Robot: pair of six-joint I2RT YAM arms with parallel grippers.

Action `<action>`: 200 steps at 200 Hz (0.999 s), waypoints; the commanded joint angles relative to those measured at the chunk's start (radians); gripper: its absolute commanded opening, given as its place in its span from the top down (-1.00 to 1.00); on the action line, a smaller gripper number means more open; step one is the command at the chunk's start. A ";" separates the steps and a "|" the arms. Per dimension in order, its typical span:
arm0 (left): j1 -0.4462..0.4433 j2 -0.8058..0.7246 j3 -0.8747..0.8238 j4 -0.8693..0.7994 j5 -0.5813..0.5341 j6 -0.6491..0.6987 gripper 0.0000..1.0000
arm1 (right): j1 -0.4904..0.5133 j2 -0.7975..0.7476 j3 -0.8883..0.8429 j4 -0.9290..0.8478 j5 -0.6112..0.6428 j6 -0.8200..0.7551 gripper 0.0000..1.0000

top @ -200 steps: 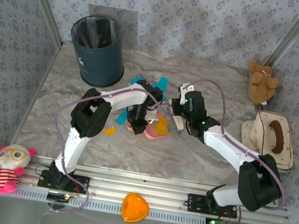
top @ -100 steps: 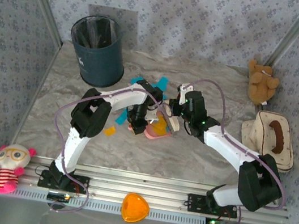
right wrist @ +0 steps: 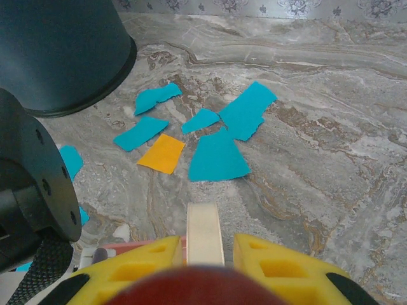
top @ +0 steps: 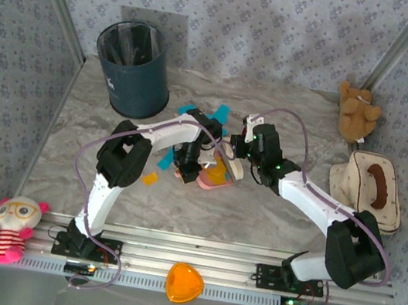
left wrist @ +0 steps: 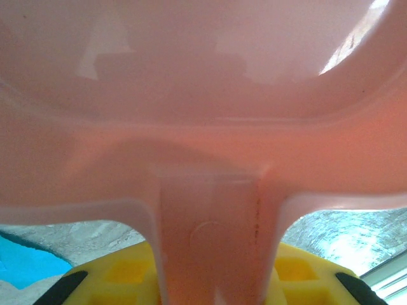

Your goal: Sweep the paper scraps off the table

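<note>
At the near left corner of the table sits a doll, and a dark bin stands at the far left. Two scraps, one cyan and one yellow, lie just left of the left gripper, which is mid-table and clenched on the handle of a pink dustpan. The left wrist view shows that handle pinched between the yellow fingers, with the pan's upper side close against the lens and a cyan scrap on the table below it. An orange dish rests on the front rail between the two arm bases. More cyan scraps lie on the table behind the dustpan, between the bin and the right arm. In the right wrist view they form a loose cluster of cyan pieces with one orange piece, spread just ahead of the fingers and beside the bin's foot. The right gripper is just right of the dustpan, closed tight on a cream stick that points toward that cluster. A brown bear sits at the far right corner, and a beige hat lies by the right edge.
</note>
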 commanded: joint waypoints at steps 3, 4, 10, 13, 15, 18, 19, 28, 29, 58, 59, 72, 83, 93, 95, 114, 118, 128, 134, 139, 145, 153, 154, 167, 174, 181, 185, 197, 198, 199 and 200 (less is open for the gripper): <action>-0.009 -0.001 0.022 -0.005 0.003 0.005 1.00 | 0.014 -0.041 0.020 0.018 -0.040 0.026 1.00; -0.008 -0.001 0.022 -0.005 0.003 0.004 1.00 | 0.014 -0.041 0.020 0.018 -0.040 0.026 1.00; -0.009 -0.002 0.022 -0.005 0.004 0.003 1.00 | 0.014 -0.044 0.020 0.018 -0.041 0.026 1.00; -0.009 -0.002 0.022 -0.005 0.005 0.003 1.00 | 0.013 -0.045 0.020 0.021 -0.040 0.026 1.00; -0.009 -0.002 0.022 -0.005 0.005 0.002 1.00 | 0.012 -0.046 0.019 0.021 -0.040 0.026 1.00; -0.010 -0.002 0.022 -0.004 0.005 0.002 1.00 | 0.011 -0.046 0.018 0.021 -0.039 0.026 1.00; -0.009 -0.002 0.021 -0.004 0.005 0.002 1.00 | 0.011 -0.047 0.017 0.021 -0.039 0.026 1.00; -0.009 -0.004 0.019 -0.003 0.005 0.001 1.00 | 0.010 -0.049 0.017 0.021 -0.039 0.024 1.00; -0.009 -0.004 0.019 -0.003 0.005 0.001 1.00 | 0.010 -0.049 0.016 0.020 -0.039 0.024 1.00; -0.010 -0.015 0.013 0.006 0.005 0.000 1.00 | 0.007 -0.070 0.009 0.018 -0.004 0.023 1.00; -0.009 -0.016 0.012 0.007 0.005 0.000 1.00 | 0.006 -0.070 0.009 0.018 0.000 0.023 1.00; -0.009 -0.023 0.008 0.012 0.009 -0.001 1.00 | 0.007 -0.084 0.002 0.023 0.040 0.024 1.00; -0.008 -0.027 0.003 0.015 0.007 -0.002 1.00 | 0.006 -0.094 -0.004 0.023 0.074 0.023 1.00; -0.008 -0.029 0.000 0.017 0.007 -0.002 1.00 | 0.006 -0.103 -0.009 0.022 0.107 0.022 1.00; -0.009 -0.030 -0.001 0.017 0.007 -0.002 1.00 | 0.006 -0.104 -0.010 0.022 0.111 0.022 1.00; -0.009 -0.035 -0.005 0.019 0.009 -0.002 1.00 | 0.005 -0.117 -0.015 0.007 0.166 0.020 1.00; -0.010 -0.036 -0.007 0.021 0.009 -0.003 1.00 | 0.005 -0.119 -0.015 0.004 0.176 0.018 1.00; -0.009 -0.042 -0.008 0.025 0.012 -0.004 1.00 | 0.001 -0.124 -0.018 -0.006 0.192 0.018 1.00; -0.007 -0.045 -0.008 0.028 0.012 -0.003 1.00 | -0.002 -0.126 -0.019 -0.008 0.199 0.017 1.00; -0.008 -0.048 -0.008 0.030 0.014 -0.005 1.00 | -0.003 -0.127 -0.018 -0.013 0.203 0.018 1.00; -0.007 -0.052 -0.009 0.033 0.015 -0.005 1.00 | -0.006 -0.130 -0.018 -0.023 0.212 0.018 1.00; -0.008 -0.059 -0.010 0.037 0.018 -0.007 1.00 | -0.010 -0.135 -0.018 -0.037 0.227 0.019 1.00; -0.008 -0.061 -0.011 0.038 0.019 -0.007 1.00 | -0.010 -0.136 -0.018 -0.039 0.229 0.019 1.00; -0.007 -0.080 -0.018 0.054 0.029 -0.010 1.00 | -0.017 -0.149 -0.023 -0.065 0.246 0.035 1.00; -0.005 -0.091 -0.020 0.062 0.032 -0.011 1.00 | -0.022 -0.157 -0.028 -0.071 0.259 0.032 1.00; -0.004 -0.103 -0.024 0.071 0.036 -0.014 1.00 | -0.029 -0.166 -0.034 -0.072 0.266 0.029 1.00; -0.003 -0.109 -0.025 0.075 0.039 -0.016 1.00 | -0.033 -0.170 -0.037 -0.073 0.269 0.026 1.00; 0.000 -0.121 -0.024 0.078 0.043 -0.020 1.00 | -0.045 -0.184 -0.047 -0.079 0.279 0.017 1.00; 0.000 -0.122 -0.024 0.078 0.044 -0.020 1.00 | -0.047 -0.185 -0.047 -0.080 0.281 0.016 1.00; -0.001 -0.124 -0.024 0.078 0.044 -0.020 1.00 | -0.049 -0.186 -0.047 -0.082 0.282 0.015 1.00; -0.001 -0.124 -0.024 0.079 0.044 -0.021 1.00 | -0.049 -0.187 -0.047 -0.083 0.282 0.015 1.00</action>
